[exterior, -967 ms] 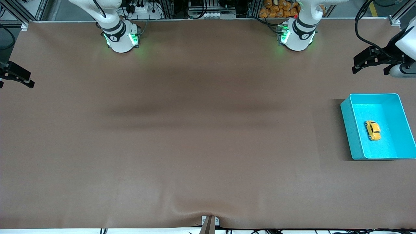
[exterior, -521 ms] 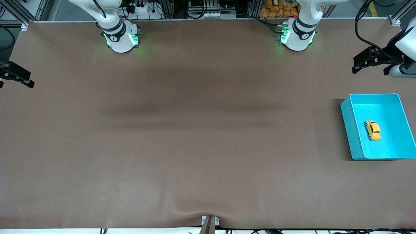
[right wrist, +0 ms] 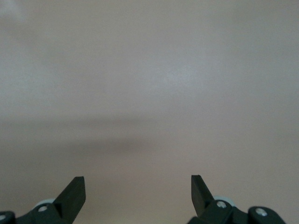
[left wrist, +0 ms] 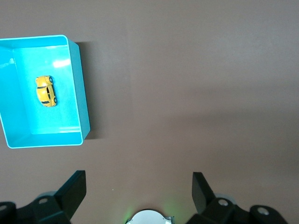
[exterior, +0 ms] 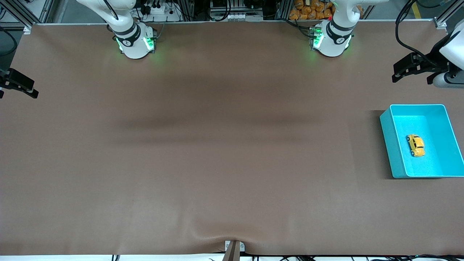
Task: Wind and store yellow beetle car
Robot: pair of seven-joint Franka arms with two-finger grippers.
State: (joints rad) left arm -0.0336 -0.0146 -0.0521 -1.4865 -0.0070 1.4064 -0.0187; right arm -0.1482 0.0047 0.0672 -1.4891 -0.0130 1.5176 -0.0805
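This is a robotics lab or test cell. Two white robot arms stand on bases [exterior: 136, 45] bolted along one edge of a wide table [exterior: 203, 163] covered in plain brown matting, each base ringed with green status lights. Just past that edge, aluminium framing [exterior: 21, 14] carries power strips, plugs and bundled black cables [exterior: 406, 25]. A camera mount [exterior: 233, 250] is clamped at the middle of the table's near edge. A crate of orange items [exterior: 311, 9] sits among the equipment.
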